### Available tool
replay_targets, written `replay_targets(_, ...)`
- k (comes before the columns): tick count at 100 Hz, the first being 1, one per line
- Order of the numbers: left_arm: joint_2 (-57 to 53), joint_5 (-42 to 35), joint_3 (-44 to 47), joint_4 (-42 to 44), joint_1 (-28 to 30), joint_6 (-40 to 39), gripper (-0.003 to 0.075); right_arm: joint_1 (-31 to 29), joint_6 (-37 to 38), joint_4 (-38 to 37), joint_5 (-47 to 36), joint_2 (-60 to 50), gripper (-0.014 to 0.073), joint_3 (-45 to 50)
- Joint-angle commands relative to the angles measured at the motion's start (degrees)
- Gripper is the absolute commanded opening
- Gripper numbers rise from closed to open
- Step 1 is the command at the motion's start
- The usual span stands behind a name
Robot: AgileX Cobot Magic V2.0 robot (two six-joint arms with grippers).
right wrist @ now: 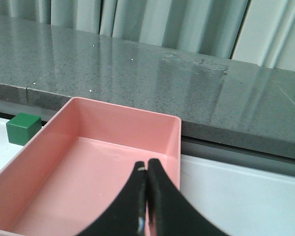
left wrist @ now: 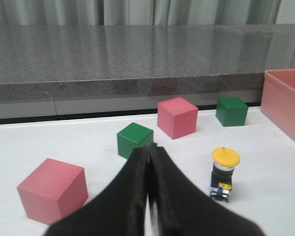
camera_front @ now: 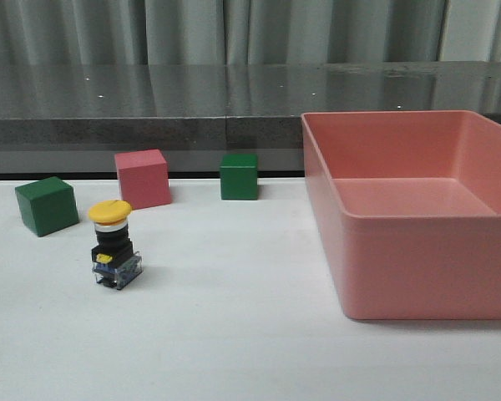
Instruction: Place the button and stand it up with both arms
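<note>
Standing upright near the worktop's left edge, the push-button (camera_front: 114, 244) is untouched; the left gripper (left wrist: 148, 162) and right gripper (right wrist: 146, 178) are both closed, holding nothing.

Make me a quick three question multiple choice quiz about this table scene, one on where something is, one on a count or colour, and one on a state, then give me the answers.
1. Where is the button?
A. inside the pink bin
B. on the table in front of the cubes
C. on top of a cube

2. How many green cubes does the front view show?
A. one
B. two
C. three

3. How does the button stand?
A. upright, yellow cap on top
B. on its side
C. cap down

Answers: 1 B, it sits on the white table, left of the bin. 2 B, one at far left, one nearer the bin. 3 A, cap up, clear block on the table.
</note>
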Motion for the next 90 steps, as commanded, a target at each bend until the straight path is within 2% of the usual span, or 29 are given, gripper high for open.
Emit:
replay_targets(1,-0.72,-4.01,-1.49,9.41,-1.24,-7.43,-0.002,-0.03,-0.04,0.77,-3.86,0.3,-0.0062,-1.51)
replay_targets(17,-4.21,-4.35,-1.11,39.4,-1.61,-39.51,-0.002,-0.03,-0.04,0.77,-3.86,0.3,-0.0062,-1.51)
replay_targets(26,-6.16,-7.44,1.1,48.07,-1.61,-49.55,-0.002,-0.03,-0.04,0.77,-3.86,0.3,-0.0062,-1.51)
replay_targets(41,-8.21,-18.88,7.29,53.16,-2.32,-51.5,-0.002,-0.03,-0.04,0.77,-3.79,0.3,-0.0062,-1.51)
replay_targets(56,-8.21,-27.57,12.73,53.53,-4.55,-51.5,-0.002,-0.03,-0.04,0.77,-3.73,0.35,-0.0062,-1.51)
replay_targets(90,-8.21,-26.82,13.46,53.16,-6.26,-51.5,-0.002,-0.03,-0.04,0.77,-3.73,0.35,-0.0062,-1.51)
